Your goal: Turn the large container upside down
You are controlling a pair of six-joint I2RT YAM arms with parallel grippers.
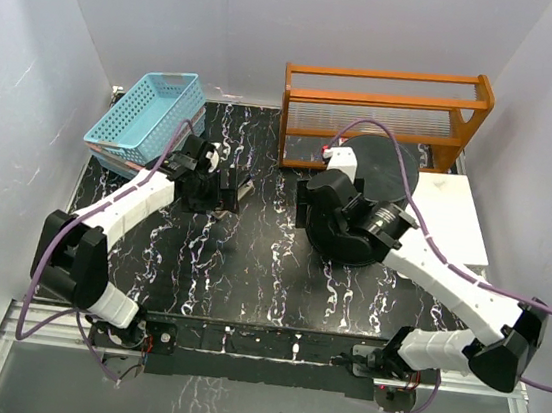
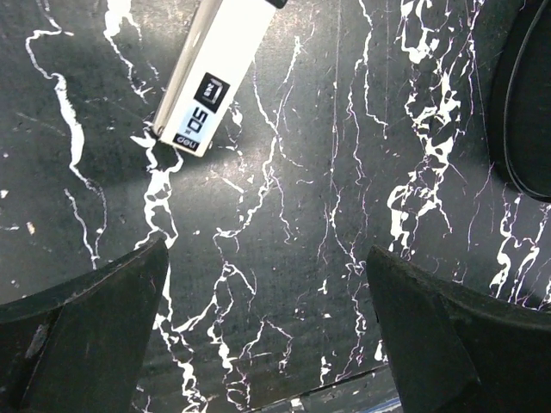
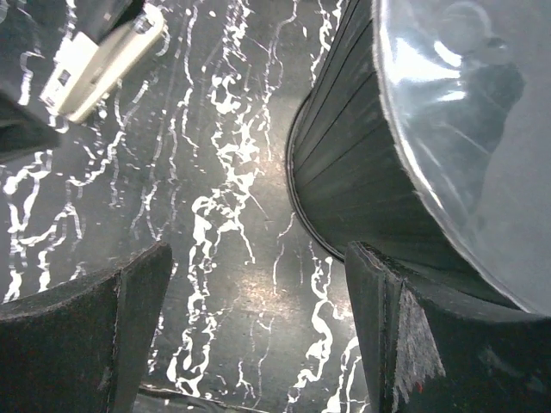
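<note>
The large black bucket (image 1: pixel 381 169) stands on the marbled table with its rim down and its flat glossy base up. In the right wrist view its ribbed side (image 3: pixel 344 163) rises just right of my fingers, rim on the table. Its rim edge also shows in the left wrist view (image 2: pixel 521 103). My right gripper (image 1: pixel 314 211) (image 3: pixel 258 258) is open and empty, high at the bucket's left side, with its right finger (image 3: pixel 387 327) close to the wall. My left gripper (image 1: pixel 219 192) (image 2: pixel 267 258) is open and empty over bare table, left of the bucket.
A white oblong object with a black "50" label (image 2: pixel 207 77) lies just ahead of the left gripper; it also shows in the right wrist view (image 3: pixel 99 60). A wooden rack (image 1: pixel 384 104) stands behind the bucket. A blue basket (image 1: pixel 147 110) sits back left. A white board (image 1: pixel 451 213) lies at the right.
</note>
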